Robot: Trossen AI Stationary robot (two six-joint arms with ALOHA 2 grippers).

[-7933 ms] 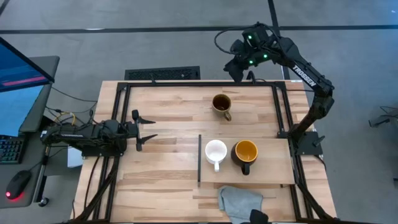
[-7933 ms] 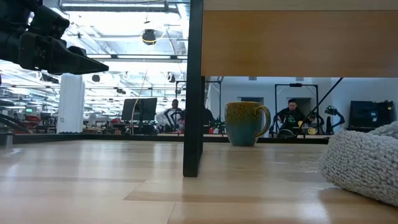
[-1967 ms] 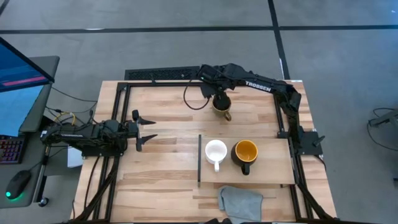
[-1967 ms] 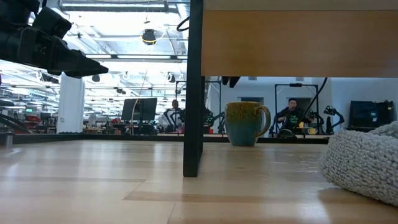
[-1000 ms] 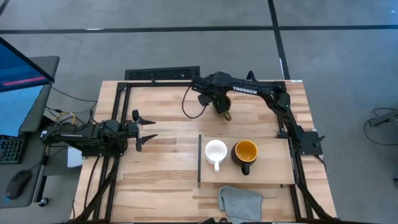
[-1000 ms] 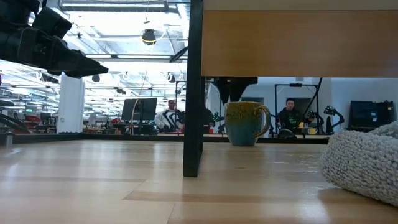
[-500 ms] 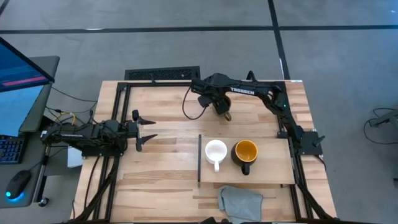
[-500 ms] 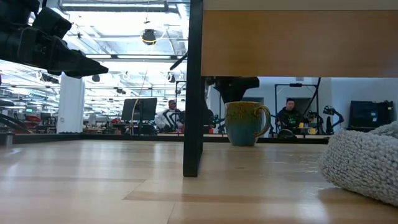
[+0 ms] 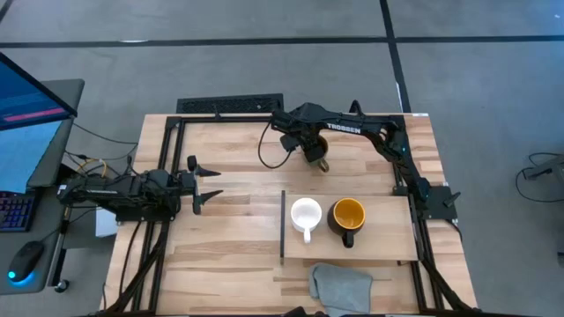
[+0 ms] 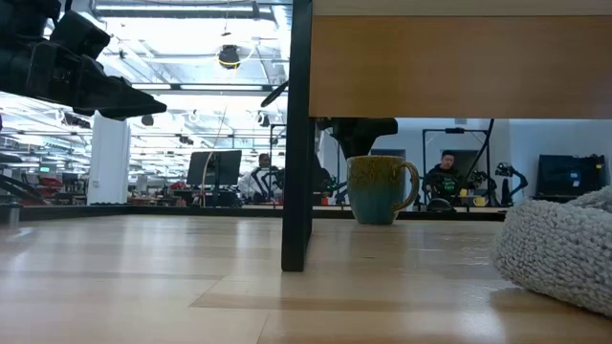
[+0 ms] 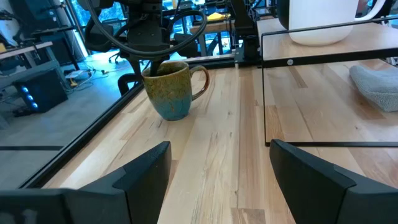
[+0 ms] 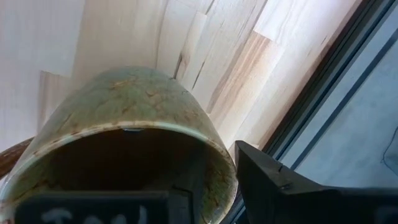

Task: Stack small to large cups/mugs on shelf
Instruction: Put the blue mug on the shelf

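R pincer straddles olive mug rim.

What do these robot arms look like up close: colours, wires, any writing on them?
Both arms are dark, nearly black, jointed tubes. The right arm carries white TROSSEN lettering and a black cable looping near its wrist. The left gripper has two thin pointed black fingers.

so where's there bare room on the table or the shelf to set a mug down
The shelf is crowded: the white mug and black mug fill its middle, leaving a bare strip toward the right edge. The open tabletop between the left gripper and the shelf's dark strip is free.
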